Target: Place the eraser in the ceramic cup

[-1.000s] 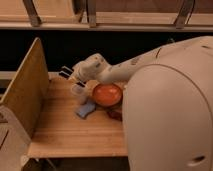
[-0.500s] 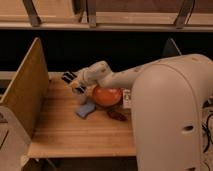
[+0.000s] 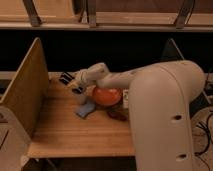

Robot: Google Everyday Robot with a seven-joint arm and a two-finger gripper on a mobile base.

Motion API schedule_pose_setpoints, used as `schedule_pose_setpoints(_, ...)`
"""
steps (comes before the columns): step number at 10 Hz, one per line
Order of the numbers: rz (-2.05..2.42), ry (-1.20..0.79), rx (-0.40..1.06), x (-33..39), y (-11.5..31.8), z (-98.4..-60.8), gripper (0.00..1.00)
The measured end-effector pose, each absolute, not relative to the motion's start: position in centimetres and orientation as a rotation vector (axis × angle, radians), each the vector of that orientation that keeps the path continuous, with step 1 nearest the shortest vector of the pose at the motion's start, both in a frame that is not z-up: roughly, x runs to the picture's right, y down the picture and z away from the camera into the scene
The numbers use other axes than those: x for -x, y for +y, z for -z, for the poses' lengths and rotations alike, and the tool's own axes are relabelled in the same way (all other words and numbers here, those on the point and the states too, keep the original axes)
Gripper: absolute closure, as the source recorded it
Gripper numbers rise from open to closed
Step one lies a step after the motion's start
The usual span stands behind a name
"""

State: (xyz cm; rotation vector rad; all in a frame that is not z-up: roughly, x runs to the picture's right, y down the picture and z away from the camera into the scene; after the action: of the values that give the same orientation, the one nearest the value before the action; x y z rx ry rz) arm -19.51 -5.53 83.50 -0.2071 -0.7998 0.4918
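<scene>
The white arm (image 3: 150,90) reaches from the right across the wooden table (image 3: 75,132), and its gripper (image 3: 70,82) sits near the table's far left part, close to the tall wooden side panel (image 3: 22,92). Whether anything is held there cannot be told, and the eraser cannot be made out.

Just beside the fingers, toward the arm's wrist and slightly nearer the camera, stands the ceramic cup (image 3: 80,96), a small pale cylinder mostly covered by the wrist housing; only part of its wall shows, and whether the fingers touch it cannot be told.

To the right of the fingers, past the cup, lies the wide orange-red bowl (image 3: 106,96), partly hidden under the forearm that crosses above it. In front of the fingers, toward the camera, a light blue flat object (image 3: 85,109) lies on the boards, close to the cup's base and touching or nearly touching the bowl's left edge. Farther right, in front of the bowl, a small dark brown object (image 3: 117,114) rests on the table against the robot's large white body (image 3: 167,125), which blocks the table's right side from sight.

Behind the fingers the table ends at a dark gap below a wooden shelf (image 3: 100,22).
</scene>
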Motion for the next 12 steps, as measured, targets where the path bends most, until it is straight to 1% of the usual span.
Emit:
schedule_pose_setpoints(1,-0.492,-0.802,0.207,19.43,-5.56,-83.47,1.00)
schedule_pose_setpoints(2,-0.491,-0.802,0.209,19.55,-5.46,-83.48,0.96)
schedule_pose_setpoints(4,-0.489,-0.806,0.211,19.83,-5.41,-83.37,0.79)
schedule_pose_setpoints(5,-0.489,-0.806,0.211,19.81,-5.41,-83.37,0.65)
schedule_pose_setpoints(6,-0.489,-0.806,0.211,19.80,-5.43,-83.36,0.57)
schedule_pose_setpoints(9,-0.489,-0.805,0.211,19.76,-5.40,-83.38,0.27)
schedule_pose_setpoints(10,-0.489,-0.805,0.211,19.76,-5.42,-83.37,0.21)
schedule_pose_setpoints(12,-0.489,-0.805,0.211,19.75,-5.41,-83.37,0.20)
